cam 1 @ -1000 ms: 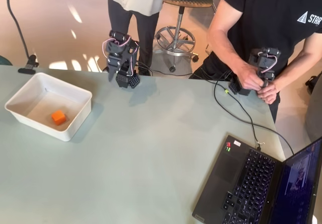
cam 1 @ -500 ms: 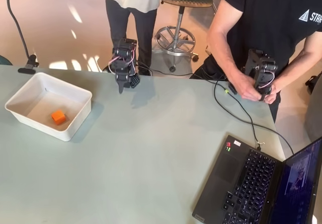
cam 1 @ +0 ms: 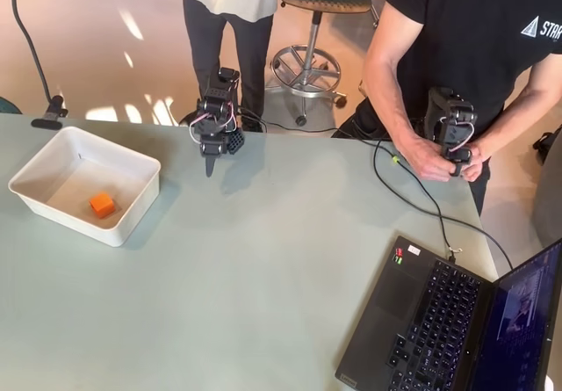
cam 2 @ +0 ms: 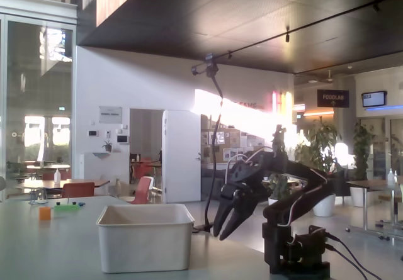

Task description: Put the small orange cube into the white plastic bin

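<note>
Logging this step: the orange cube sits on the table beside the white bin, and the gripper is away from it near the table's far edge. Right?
Not quite: the overhead view shows the orange cube inside the white bin, not beside it. The gripper is indeed away, near the far edge.

A matt, smooth, pale grey-green table [cam 1: 263,268] is seen beneath the pincer [cam 1: 211,164], which appears made of dull black plastic. Left of the pincer, the white plastic bin [cam 1: 35,167] shows a smooth, faintly satin finish, and the small orange cube [cam 1: 102,204] inside it looks matt and flat-faced.
</note>
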